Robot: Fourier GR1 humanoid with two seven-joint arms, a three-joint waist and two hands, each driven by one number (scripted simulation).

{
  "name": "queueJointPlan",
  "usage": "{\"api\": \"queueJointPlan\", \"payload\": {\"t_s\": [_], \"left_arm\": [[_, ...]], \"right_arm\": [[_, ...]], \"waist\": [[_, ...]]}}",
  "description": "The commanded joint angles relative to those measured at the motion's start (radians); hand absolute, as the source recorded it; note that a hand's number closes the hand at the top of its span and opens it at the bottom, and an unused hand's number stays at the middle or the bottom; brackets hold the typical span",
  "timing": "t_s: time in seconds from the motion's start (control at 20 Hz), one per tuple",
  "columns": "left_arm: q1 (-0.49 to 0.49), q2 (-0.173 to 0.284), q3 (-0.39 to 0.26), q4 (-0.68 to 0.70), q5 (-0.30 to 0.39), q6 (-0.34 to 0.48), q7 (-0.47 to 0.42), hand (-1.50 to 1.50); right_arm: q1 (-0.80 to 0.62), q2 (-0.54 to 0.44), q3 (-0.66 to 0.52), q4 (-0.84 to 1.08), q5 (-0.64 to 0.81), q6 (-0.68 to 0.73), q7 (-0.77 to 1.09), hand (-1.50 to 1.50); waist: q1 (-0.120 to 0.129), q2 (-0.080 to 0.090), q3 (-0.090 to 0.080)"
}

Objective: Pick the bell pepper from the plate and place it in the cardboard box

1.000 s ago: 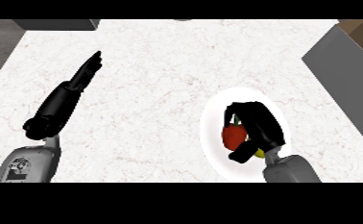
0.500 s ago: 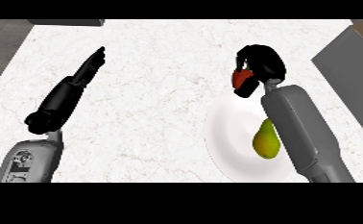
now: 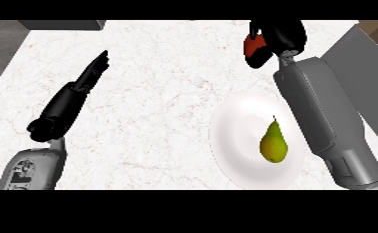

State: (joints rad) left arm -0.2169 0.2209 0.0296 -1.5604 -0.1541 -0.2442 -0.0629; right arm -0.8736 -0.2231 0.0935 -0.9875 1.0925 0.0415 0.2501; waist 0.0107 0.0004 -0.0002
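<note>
No text, label or number can be read anywhere here

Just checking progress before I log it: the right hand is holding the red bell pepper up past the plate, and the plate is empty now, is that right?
Not quite. The right hand does hold the bell pepper beyond the plate, but the head view shows a green pear lying on it.

Pepper (image 3: pixel 254 47) off the plate (image 3: pixel 236 127) now; a second ago it sat there under my right hand (image 3: pixel 284 34). Hand has since carried it up and away to the counter's far right, fingers curled round it throughout. With my forearm swung aside, a pear (image 3: pixel 273 143) shows on the plate.
</note>
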Motion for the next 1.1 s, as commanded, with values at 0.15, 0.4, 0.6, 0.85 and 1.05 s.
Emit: {"api": "queueJointPlan", "payload": {"t_s": [0.15,0.4,0.6,0.85,1.05], "left_arm": [[0.055,0.019,0.011,-0.046,0.003,-0.013,-0.015,0.0],[0.013,0.027,0.04,-0.021,0.018,-0.014,0.017,0.0],[0.016,0.014,0.034,0.029,0.002,-0.009,-0.032,0.0],[0.047,-0.001,0.003,-0.039,-0.017,-0.008,-0.017,0.0],[0.006,0.002,0.026,-0.01,0.007,-0.019,-0.006,0.0]], "right_arm": [[-0.099,-0.068,-0.161,-0.097,-0.004,-0.047,0.215,1.5],[-0.042,-0.143,-0.27,-0.154,-0.023,-0.108,0.281,1.5],[-0.03,-0.215,-0.335,-0.095,-0.024,-0.156,0.268,1.5],[-0.131,-0.334,-0.391,0.072,-0.03,-0.112,0.246,1.5],[-0.053,-0.408,-0.402,0.166,-0.056,-0.044,0.137,1.5]], "waist": [[-0.008,-0.006,0.0],[-0.019,-0.005,0.0],[-0.013,0.001,0.0],[0.004,0.003,0.0],[-0.001,0.004,0.0]]}}
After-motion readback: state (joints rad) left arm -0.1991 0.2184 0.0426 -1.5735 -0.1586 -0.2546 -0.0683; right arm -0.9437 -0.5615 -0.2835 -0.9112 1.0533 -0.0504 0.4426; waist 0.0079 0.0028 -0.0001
